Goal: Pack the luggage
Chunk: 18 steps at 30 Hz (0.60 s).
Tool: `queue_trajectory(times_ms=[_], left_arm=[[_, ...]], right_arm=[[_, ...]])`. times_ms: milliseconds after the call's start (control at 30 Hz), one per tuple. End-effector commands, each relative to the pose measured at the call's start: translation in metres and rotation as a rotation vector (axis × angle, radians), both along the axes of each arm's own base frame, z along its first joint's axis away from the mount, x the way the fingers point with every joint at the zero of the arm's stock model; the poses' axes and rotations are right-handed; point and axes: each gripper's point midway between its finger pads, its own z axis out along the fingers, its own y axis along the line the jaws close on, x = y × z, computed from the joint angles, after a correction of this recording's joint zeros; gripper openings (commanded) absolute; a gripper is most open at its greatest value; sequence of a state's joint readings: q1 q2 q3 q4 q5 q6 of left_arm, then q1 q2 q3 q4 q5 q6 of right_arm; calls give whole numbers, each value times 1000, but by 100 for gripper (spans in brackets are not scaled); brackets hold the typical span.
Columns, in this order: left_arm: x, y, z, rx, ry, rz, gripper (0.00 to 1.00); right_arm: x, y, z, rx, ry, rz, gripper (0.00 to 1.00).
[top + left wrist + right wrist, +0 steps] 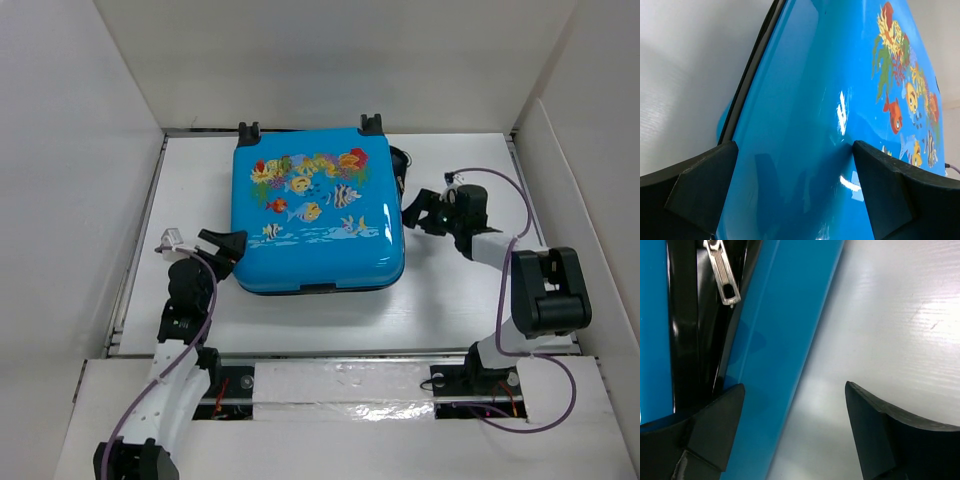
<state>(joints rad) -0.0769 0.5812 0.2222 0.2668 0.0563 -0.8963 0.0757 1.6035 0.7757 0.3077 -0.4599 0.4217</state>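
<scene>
The luggage (318, 210) lies flat on the white table (440, 300), lid down and fish print facing up, with its black wheels (249, 131) at the far edge. An arm stands on either side of it. The left end effector (225, 243) is at the near-left corner with its fingers (700, 182) spread wide. Its wrist view shows the glossy blue shell filling the space between them, though I cannot tell whether either pad touches it. The right end effector (413, 212) is against the case's right side, also spread and holding nothing. One finger (715, 425) sits over the black zip seam and the other over bare table.

A silver zipper pull (722, 272) hangs in that seam just ahead of the right fingers, so I judge the step in hand to be zipping the case shut.

To do that well, the right arm should move forward along the seam until the pull lies squarely between its pads. It should close on the flat of the tab, not the shell edge. The pull should then travel in line with the track, never away from it.

The shell looks slick and the case light, so it may slide. The left arm would do well to brace the corner first.
</scene>
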Motion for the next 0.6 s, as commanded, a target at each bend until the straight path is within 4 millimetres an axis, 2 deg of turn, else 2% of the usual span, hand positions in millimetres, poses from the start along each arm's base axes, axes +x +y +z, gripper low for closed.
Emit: queue_trajectory(times_ms=[0, 67, 100, 133, 200, 233, 300, 333, 400, 433, 467, 533, 567], left_arm=[[-13, 5, -22, 67, 107, -6, 99], [-11, -2, -18, 51, 93, -40, 99], [-7, -6, -8, 40, 52, -59, 99], [-4, -10, -7, 22, 50, -72, 99], [5, -20, 17, -12, -26, -116, 99], [9, -23, 18, -28, -27, -127, 99], [18, -32, 50, -84, -132, -163, 99], [23, -34, 56, -106, -150, -169, 99], [26, -51, 97, -144, -261, -216, 99], [30, -55, 110, -147, -286, -224, 99], [33, -58, 144, -153, -356, -228, 99], [36, -59, 179, -167, -432, -235, 99], [35, -60, 213, -176, -502, -244, 99]], right_arm=[[-7, 20, 43, 74, -124, 80, 89], [-14, 19, 41, 82, -123, 68, 88], [-18, 20, 46, 88, -139, 71, 86], [-23, 21, 42, 97, -134, 78, 82], [-34, 35, 35, 99, -116, 126, 81], [-37, 38, 33, 100, -115, 138, 79], [-51, 53, 23, 114, -94, 197, 78], [-54, 59, 22, 117, -94, 215, 78], [-60, 71, 20, 116, -88, 256, 78], [-62, 74, 19, 111, -87, 264, 78], [-61, 73, 18, 105, -88, 262, 78], [-62, 79, 22, 108, -95, 283, 78], [-62, 80, 24, 114, -99, 292, 78]])
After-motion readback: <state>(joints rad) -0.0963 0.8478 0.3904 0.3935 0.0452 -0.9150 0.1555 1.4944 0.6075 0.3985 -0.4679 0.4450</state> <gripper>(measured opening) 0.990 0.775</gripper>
